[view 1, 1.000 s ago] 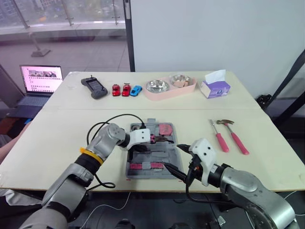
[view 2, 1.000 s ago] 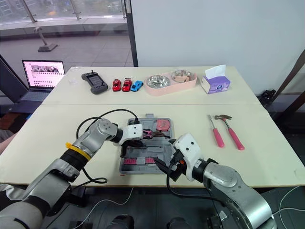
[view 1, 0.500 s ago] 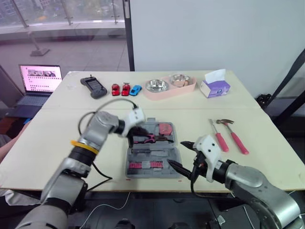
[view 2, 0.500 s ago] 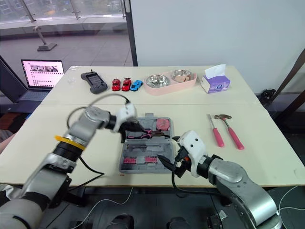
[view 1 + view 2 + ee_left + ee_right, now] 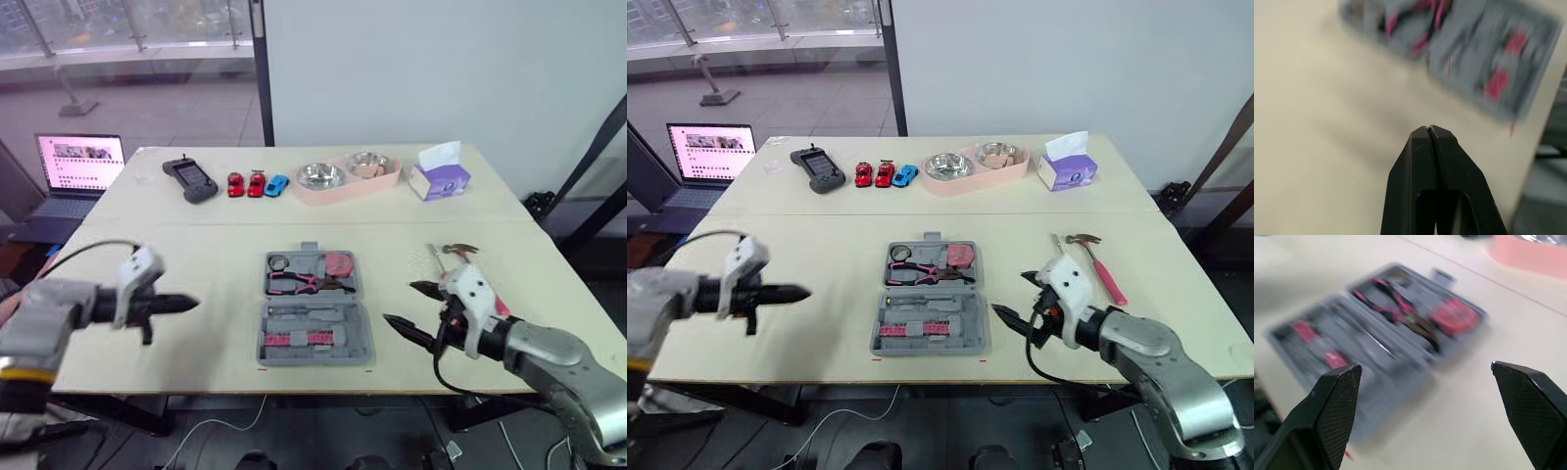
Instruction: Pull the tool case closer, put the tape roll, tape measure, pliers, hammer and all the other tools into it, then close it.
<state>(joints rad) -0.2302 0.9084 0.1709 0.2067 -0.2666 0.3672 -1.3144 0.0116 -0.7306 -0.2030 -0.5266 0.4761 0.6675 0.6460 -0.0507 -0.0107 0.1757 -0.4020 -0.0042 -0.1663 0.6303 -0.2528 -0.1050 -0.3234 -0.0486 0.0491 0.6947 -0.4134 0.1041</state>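
Packing step in hand, judging by the open grey plastic tool case: pink-handled pliers and pink tape measure already seated in its far half. Outside, right of the case: pink-handled hammer.

Right gripper spread wide, between case and hammer. Left gripper pinched shut and empty, well left of the case.

Next, probably: swing the right gripper further from the case, toward the front-right table edge, still open.

Beyond the case, clear of the work: black game controller, three toy cars, pink tray of steel bowls, purple tissue box. No obstacle on that path.
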